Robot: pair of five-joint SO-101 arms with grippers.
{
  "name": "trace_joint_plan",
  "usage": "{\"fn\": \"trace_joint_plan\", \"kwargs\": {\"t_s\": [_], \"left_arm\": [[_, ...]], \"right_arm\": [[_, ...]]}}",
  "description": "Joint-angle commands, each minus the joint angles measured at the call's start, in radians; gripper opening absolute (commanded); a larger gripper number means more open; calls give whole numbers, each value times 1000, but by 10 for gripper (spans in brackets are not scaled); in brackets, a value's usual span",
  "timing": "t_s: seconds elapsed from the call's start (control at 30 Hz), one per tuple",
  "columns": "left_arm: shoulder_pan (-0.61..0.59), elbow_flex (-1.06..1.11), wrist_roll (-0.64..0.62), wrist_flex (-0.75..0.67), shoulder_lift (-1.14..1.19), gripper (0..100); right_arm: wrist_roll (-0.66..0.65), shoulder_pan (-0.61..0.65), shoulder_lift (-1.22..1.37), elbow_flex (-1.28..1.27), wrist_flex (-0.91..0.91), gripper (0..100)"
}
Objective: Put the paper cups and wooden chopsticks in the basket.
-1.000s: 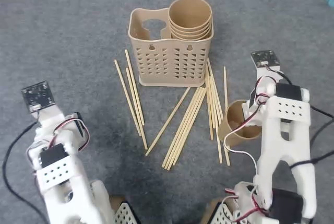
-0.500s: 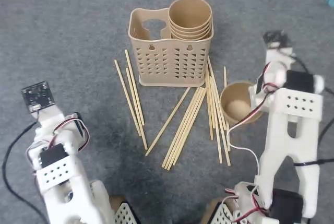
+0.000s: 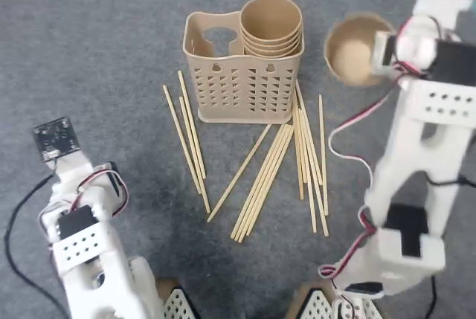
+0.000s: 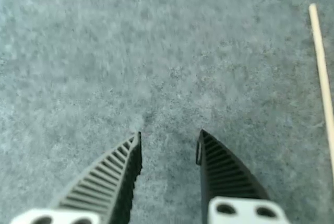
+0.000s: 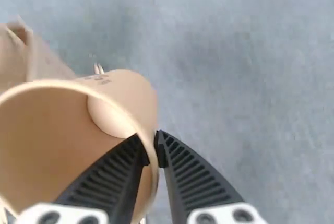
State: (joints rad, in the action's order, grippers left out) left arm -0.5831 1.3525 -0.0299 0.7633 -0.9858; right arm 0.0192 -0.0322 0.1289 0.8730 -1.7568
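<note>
- The left hand (image 4: pixel 169 135) hangs low over the bare grey desk (image 3: pixel 97 51). Its fingers are apart with nothing between them, and it seems parked clear of the other arm's work. One wooden chopstick (image 4: pixel 321 72) lies on the desk off to its side.
- A few loose chopsticks (image 3: pixel 190 137) lie flat on the desk just left of the basket, fanned out and not yet gathered.
- The basket (image 3: pixel 238 92) stands upright at the middle back. Its left part is open, which is probably the room left for the chopsticks.
- A stack of paper cups (image 3: pixel 271 21) sits nested in the basket's right end, mouths up. Nesting them keeps a place on top for one more.
- A larger spread of chopsticks (image 3: pixel 297 148) lies by the basket's right foot, and some appear to touch its base.
- The one paper cup (image 3: pixel 353 47) outside the basket is held mouth roughly up, just right of the stack and apart from it. Its height above the desk cannot be judged from overhead.
- The right hand (image 5: pixel 150 138) is clamped on that cup's wall, one finger inside the rim and one outside. This pinch leaves the cup's bottom free, which suits lowering it into the stack.
</note>
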Motion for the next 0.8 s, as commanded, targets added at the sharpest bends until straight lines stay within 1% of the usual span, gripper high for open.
{"fn": "trace_joint_plan", "kwargs": {"t_s": [0.0, 0.1, 0.2, 0.3, 0.47, 0.77], "left_arm": [[-3, -2, 6, -46, -29, 163], [-3, 5, 6, -63, -25, 163], [-3, 12, 6, -68, -31, 163], [-3, 12, 6, -68, -31, 163], [-2, 12, 6, -68, -31, 163], [-2, 12, 6, -68, -31, 163]], "right_arm": [[46, 73, 61, 298, -21, 8], [57, 130, 120, 488, 25, 8], [52, 185, 160, 574, 96, 9], [52, 232, 173, 559, 150, 9], [51, 289, 180, 517, 151, 9], [51, 285, 182, 341, 156, 9]]}}
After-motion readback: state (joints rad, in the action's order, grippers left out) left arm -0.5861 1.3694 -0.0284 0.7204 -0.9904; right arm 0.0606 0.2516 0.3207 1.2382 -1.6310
